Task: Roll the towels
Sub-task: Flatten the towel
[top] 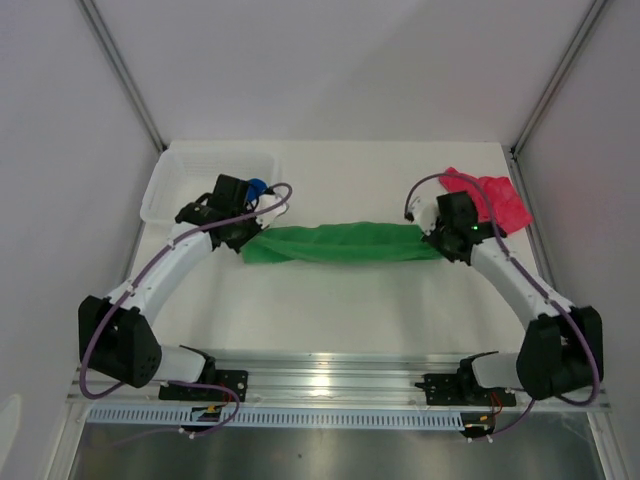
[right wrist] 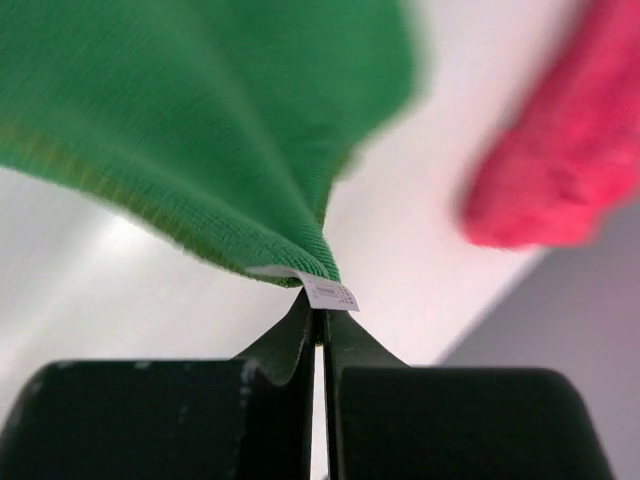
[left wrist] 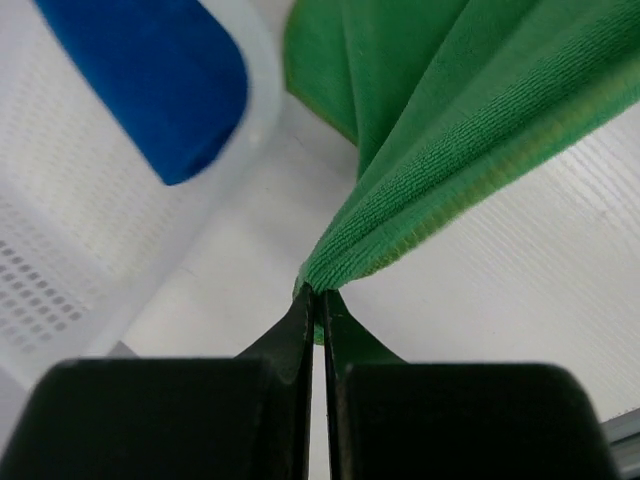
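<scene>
The green towel (top: 340, 243) hangs stretched between my two grippers across the middle of the table. My left gripper (top: 243, 240) is shut on its left corner (left wrist: 330, 265). My right gripper (top: 443, 243) is shut on its right corner (right wrist: 300, 262), by a small white label (right wrist: 330, 292). The blue towel (top: 257, 187) lies rolled in the white mesh basket (top: 185, 170) at the back left, and shows in the left wrist view (left wrist: 150, 80). The pink-red towel (top: 495, 198) lies crumpled at the back right, blurred in the right wrist view (right wrist: 560, 170).
The basket wall (left wrist: 60, 280) is close beside my left gripper. Grey side walls and frame posts enclose the table. The arm bases sit on a metal rail (top: 330, 385) at the near edge.
</scene>
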`<state>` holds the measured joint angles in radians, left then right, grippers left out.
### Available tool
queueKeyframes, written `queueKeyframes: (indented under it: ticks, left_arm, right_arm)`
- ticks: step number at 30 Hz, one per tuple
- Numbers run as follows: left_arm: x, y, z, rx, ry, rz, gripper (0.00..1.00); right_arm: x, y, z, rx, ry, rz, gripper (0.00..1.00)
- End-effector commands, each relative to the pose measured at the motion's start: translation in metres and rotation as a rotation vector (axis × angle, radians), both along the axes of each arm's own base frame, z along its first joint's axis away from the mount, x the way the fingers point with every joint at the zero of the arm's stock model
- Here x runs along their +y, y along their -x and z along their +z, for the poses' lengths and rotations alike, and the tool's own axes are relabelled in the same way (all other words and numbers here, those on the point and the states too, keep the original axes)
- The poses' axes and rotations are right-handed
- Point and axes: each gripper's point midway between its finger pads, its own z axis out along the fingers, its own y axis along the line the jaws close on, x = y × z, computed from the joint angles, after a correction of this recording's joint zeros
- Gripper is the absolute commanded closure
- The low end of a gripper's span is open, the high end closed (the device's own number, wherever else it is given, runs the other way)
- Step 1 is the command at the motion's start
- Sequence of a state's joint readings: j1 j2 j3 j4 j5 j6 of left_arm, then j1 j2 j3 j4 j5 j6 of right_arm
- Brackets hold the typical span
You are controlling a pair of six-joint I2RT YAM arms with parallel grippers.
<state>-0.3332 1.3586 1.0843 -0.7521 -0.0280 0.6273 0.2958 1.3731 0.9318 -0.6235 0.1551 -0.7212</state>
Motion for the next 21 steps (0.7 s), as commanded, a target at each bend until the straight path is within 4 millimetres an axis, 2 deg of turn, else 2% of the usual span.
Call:
queueKeyframes:
  ticks: [1,2,3,4,5,6,8,9,10,11,12,13,14,15,17,18,19,21]
  left_arm:
    - [-0.009,-0.025,0.083,-0.171,0.093,0.022,0.99]
    - [-0.01,-0.029,0.092,-0.185,0.1,0.026,0.99]
    - [-0.016,-0.043,0.115,-0.229,0.126,0.025,0.99]
    - [-0.024,-0.044,0.119,-0.219,0.157,0.012,0.99]
    - [-0.027,-0.048,0.121,-0.216,0.168,0.011,0.99]
    - [-0.031,-0.056,0.135,-0.244,0.189,0.009,0.99]
    - [-0.039,-0.074,0.143,-0.268,0.209,0.008,0.99]
    - [-0.041,-0.083,0.156,-0.304,0.218,0.011,0.99]
    - [-0.043,-0.095,0.16,-0.318,0.217,0.023,0.99]
    - [-0.041,-0.106,0.172,-0.36,0.209,0.039,0.99]
    - [-0.042,-0.112,0.174,-0.372,0.205,0.044,0.99]
    - [-0.043,-0.12,0.17,-0.37,0.201,0.047,0.99]
    - [-0.039,-0.13,0.184,-0.422,0.19,0.07,0.99]
    - [-0.04,-0.134,0.185,-0.427,0.189,0.074,0.99]
    - [-0.043,-0.143,0.193,-0.449,0.197,0.078,0.99]
    - [-0.043,-0.146,0.195,-0.456,0.201,0.081,0.99]
    - [-0.043,-0.148,0.196,-0.46,0.204,0.081,0.99]
    - [-0.045,-0.149,0.193,-0.453,0.204,0.078,0.99]
  right_arm:
    - [-0.028,-0.017,0.094,-0.241,-0.02,-0.081,1.0]
    - [-0.03,-0.024,0.115,-0.301,-0.042,-0.089,1.0]
    - [-0.033,-0.028,0.127,-0.34,-0.063,-0.102,1.0]
    - [-0.032,-0.039,0.147,-0.408,-0.083,-0.109,1.0]
    - [-0.033,-0.044,0.148,-0.423,-0.086,-0.109,1.0]
    - [-0.031,-0.053,0.159,-0.457,-0.091,-0.104,1.0]
    - [-0.037,-0.079,0.167,-0.51,-0.06,-0.121,1.0]
    - [-0.04,-0.094,0.184,-0.562,-0.064,-0.137,1.0]
    - [-0.05,-0.108,0.194,-0.605,-0.08,-0.177,1.0]
    - [-0.054,-0.125,0.186,-0.588,-0.084,-0.194,1.0]
    - [-0.058,-0.14,0.214,-0.652,-0.099,-0.209,1.0]
    - [-0.067,-0.151,0.223,-0.68,-0.079,-0.24,1.0]
    - [-0.07,-0.167,0.216,-0.661,-0.044,-0.238,1.0]
    - [-0.073,-0.176,0.245,-0.722,-0.032,-0.25,1.0]
    - [-0.081,-0.189,0.251,-0.725,0.007,-0.272,1.0]
    - [-0.084,-0.192,0.26,-0.743,0.012,-0.281,1.0]
    - [-0.087,-0.193,0.271,-0.765,0.013,-0.286,1.0]
    - [-0.091,-0.188,0.275,-0.773,0.026,-0.283,1.0]
